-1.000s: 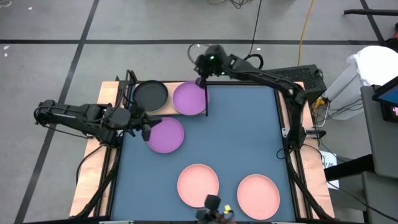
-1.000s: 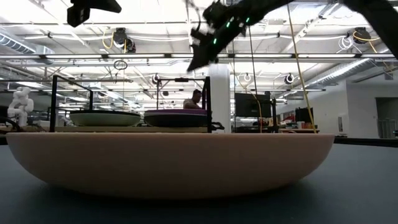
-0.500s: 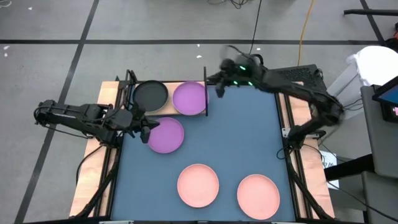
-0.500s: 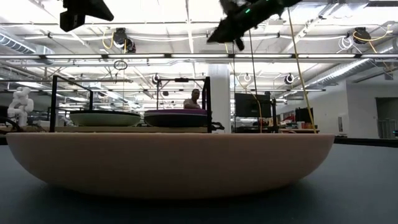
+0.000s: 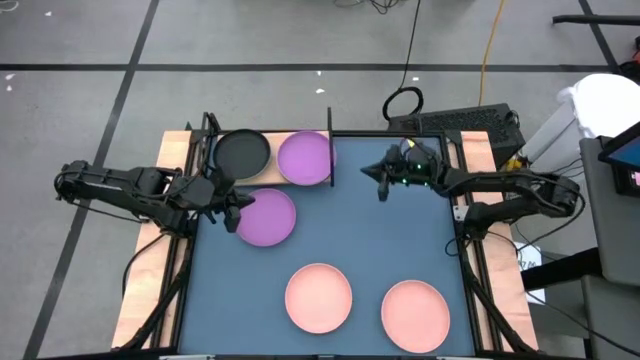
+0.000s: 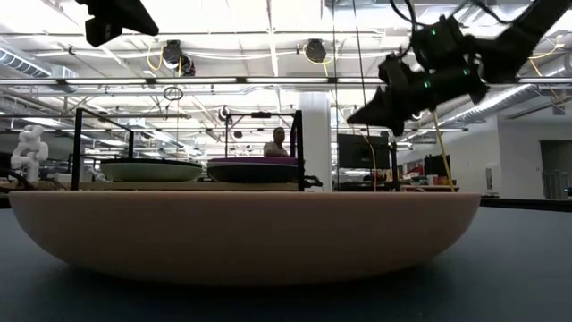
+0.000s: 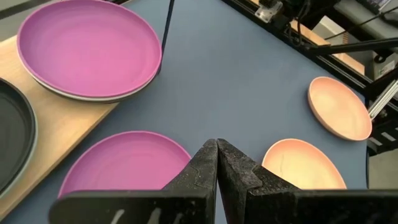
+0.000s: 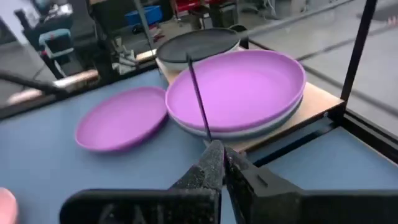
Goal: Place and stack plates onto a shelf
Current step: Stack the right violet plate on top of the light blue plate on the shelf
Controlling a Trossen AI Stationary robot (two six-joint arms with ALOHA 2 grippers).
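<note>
The shelf, a light-wood board with thin black posts, stands at the mat's far left. On it a black plate and a purple plate each lie on top of a paler plate. A second purple plate rests flat on the blue-grey mat just in front of the shelf. Two salmon plates lie near the front edge. My left gripper hovers shut and empty above the loose purple plate's left rim. My right gripper hangs shut and empty over the mat, right of the shelf.
The mat has bare room through its middle and far right. The shelf's black corner post stands between my right gripper and the stacked purple plate. Wooden table edges and black frame rails run along both sides.
My right gripper has swung away from above the shelf's purple plate toward the table's right edge and a little nearer, sinking lower as the arm folded back. The plates have stayed where they were.
</note>
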